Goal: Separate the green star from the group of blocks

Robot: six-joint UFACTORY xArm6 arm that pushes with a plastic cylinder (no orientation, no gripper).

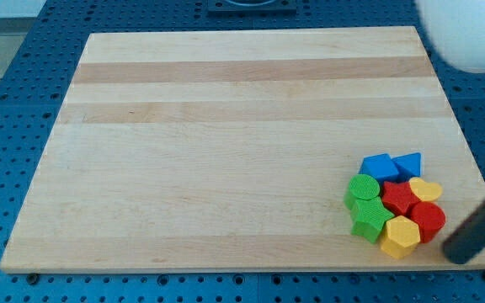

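Observation:
The green star [370, 218] lies at the lower left of a tight cluster near the board's bottom right corner. It touches a green cylinder [363, 187] above it, a red star [398, 198] to its upper right and a yellow hexagon [400, 236] to its lower right. A red cylinder [429, 221], a yellow heart [427, 188] and two blue blocks [379, 166] [408, 163] complete the group. My dark rod slants in from the view's right. My tip [454, 252] sits just right of the red cylinder, on the far side of the cluster from the green star.
The wooden board [226, 151] rests on a blue perforated table [7, 126]. The cluster lies close to the board's bottom and right edges. A blurred white rounded object [470, 34] fills the view's top right corner.

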